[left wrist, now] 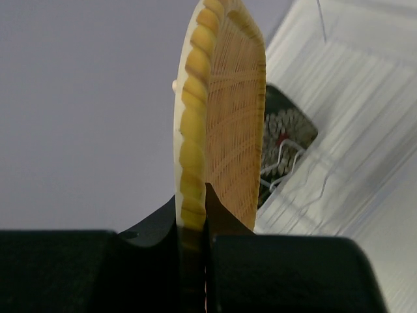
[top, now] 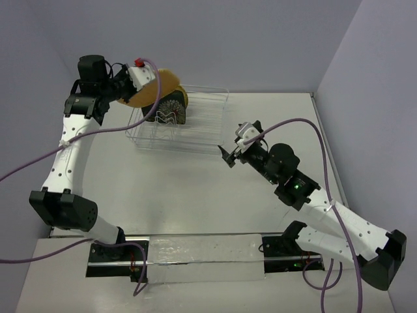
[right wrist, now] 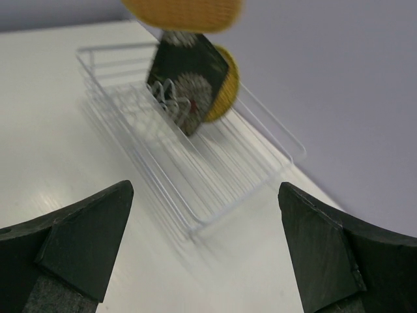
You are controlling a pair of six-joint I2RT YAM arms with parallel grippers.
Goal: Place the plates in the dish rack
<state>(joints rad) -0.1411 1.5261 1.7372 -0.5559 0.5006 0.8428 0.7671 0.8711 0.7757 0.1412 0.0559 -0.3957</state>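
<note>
My left gripper point(top: 138, 88) is shut on the tan bamboo plate point(top: 158, 87) and holds it on edge in the air over the left end of the silvery wire dish rack point(top: 202, 127). In the left wrist view the plate point(left wrist: 228, 117) rises edge-on from the closed left gripper point(left wrist: 207, 215). The black square plate with white flowers point(top: 171, 113) stands in the rack's left end. The small yellow plate point(top: 185, 98) stands just behind it. My right gripper point(top: 230, 156) is open and empty, low beside the rack's right end. The right wrist view shows the rack point(right wrist: 195, 163), the black plate point(right wrist: 186, 75), the yellow plate point(right wrist: 226, 91) and the bamboo plate point(right wrist: 182, 12) above them.
The rack sits at the back of the white table point(top: 176, 195), close to the rear wall. Its right half point(top: 208, 107) holds only bare wires. Purple cables point(top: 296, 121) loop over both arms. A wall stands along the table's right side.
</note>
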